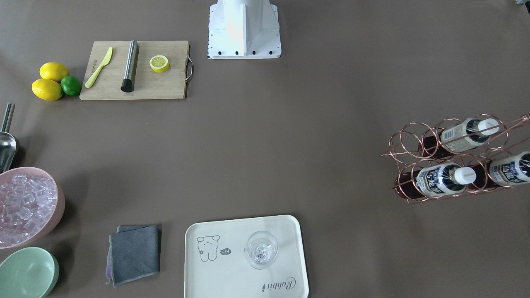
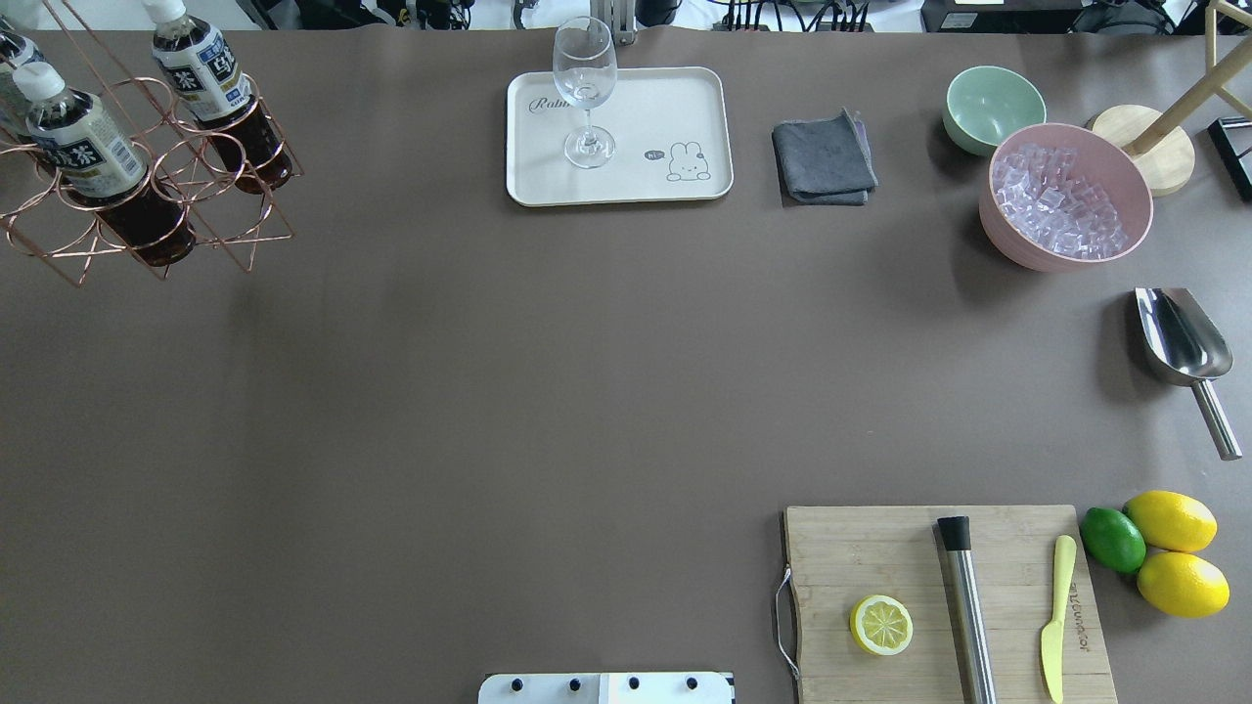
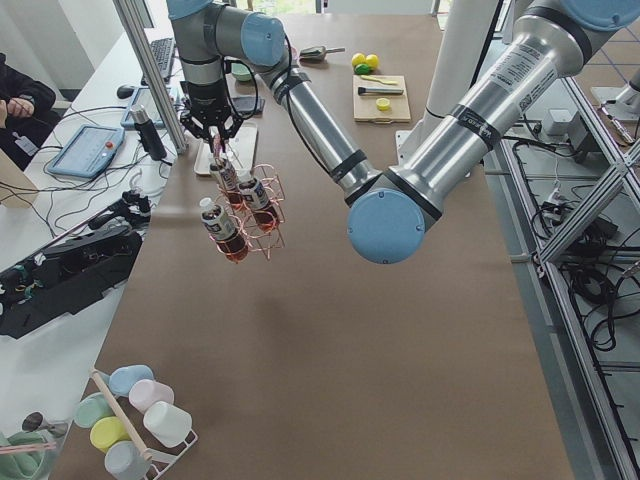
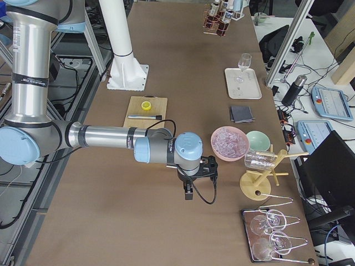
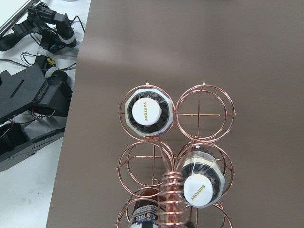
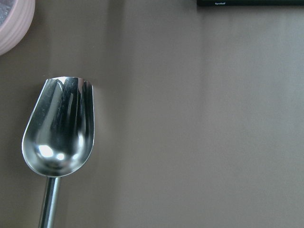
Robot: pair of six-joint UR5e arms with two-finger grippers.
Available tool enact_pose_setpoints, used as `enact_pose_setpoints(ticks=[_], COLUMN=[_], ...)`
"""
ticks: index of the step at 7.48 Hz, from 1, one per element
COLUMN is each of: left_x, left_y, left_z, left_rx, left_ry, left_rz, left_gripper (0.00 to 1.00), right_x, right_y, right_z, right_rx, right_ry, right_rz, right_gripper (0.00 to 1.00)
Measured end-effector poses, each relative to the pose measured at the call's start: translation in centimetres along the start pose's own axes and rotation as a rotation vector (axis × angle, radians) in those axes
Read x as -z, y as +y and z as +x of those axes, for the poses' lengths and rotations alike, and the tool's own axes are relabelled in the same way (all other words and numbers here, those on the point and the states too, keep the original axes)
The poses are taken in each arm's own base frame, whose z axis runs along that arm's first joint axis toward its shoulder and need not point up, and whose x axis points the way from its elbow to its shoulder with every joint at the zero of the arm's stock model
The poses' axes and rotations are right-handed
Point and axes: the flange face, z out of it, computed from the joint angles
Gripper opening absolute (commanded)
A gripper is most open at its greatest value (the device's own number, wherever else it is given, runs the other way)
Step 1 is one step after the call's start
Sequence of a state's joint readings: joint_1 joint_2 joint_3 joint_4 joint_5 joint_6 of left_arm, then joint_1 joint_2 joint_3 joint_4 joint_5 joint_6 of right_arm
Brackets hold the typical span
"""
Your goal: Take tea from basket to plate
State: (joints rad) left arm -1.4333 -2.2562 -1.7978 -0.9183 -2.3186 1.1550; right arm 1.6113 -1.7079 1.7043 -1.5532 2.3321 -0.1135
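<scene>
Robotics lab; teach pendant (image 3: 88,152), aluminium framing (image 3: 150,75) beside table.

A: Where is the tea (image 1: 441,179)?
B: Three bottles, all alike: dark brown drink, white caps, pale labels. Each one stands cap-up in its own ring of the copper wire basket (image 1: 410,145).
A: And the plate (image 1: 232,281)?
B: Cream, rectangular, with a rabbit drawing. It lies flat, well apart from the basket.

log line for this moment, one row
phase: pre-transfer | tea: three bottles in basket | plate: only wine glass on it | left hand: gripping basket handle | right hand: over scoop
</scene>
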Motion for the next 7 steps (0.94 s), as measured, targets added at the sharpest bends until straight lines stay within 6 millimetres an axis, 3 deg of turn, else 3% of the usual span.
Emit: enact_pose_setpoints(ticks=[3, 4, 5, 7], left_x=[1.5, 1.4, 0.5, -3.3], left_y=[-0.7, -2.3, -4.5, -11.3], left_z=[4.8, 6.7, 8.5, 11.9], left_rx=[0.019, 0.005, -0.018, -0.105], left_ry=[-0.007, -0.007, 0.007, 0.063], left_rz=[0.011, 0.021, 0.031, 0.064], left_gripper=[0.0, 0.0, 0.0, 0.0], right_x=[0.1, 0.2, 0.3, 0.7], right_y=[-0.1, -0.2, -0.4, -0.9], right_z=[-0.3, -0.6, -1.3, -3.5], right_rx=[0.005, 0.01, 0.016, 0.055], right_ry=[-0.004, -0.01, -0.021, -0.03], right_rz=[0.002, 0.005, 0.006, 0.009], right_gripper=[1.0, 1.0, 1.0, 1.0])
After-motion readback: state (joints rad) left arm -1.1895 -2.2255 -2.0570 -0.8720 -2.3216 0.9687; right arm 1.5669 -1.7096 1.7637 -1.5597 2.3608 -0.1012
